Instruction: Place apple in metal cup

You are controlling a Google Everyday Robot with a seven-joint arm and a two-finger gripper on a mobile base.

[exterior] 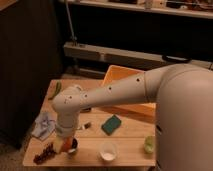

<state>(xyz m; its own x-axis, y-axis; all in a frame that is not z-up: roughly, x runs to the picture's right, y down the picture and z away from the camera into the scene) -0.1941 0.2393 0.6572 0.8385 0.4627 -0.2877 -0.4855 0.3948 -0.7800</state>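
Dim, warm indoor light falls on the table [130, 135], while the background stays dark. The gripper [64, 144] low over the table's left looks soft and blurred.

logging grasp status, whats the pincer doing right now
Pincer: low at the table's front left, at the small round orange-red apple by the metal cup; cannot be told.

Smooth white tubular arm [107, 95], dark rivet dots, pincer [64, 145] below.

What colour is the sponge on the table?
Green sponge, seen in the camera view; the claw is left of it.
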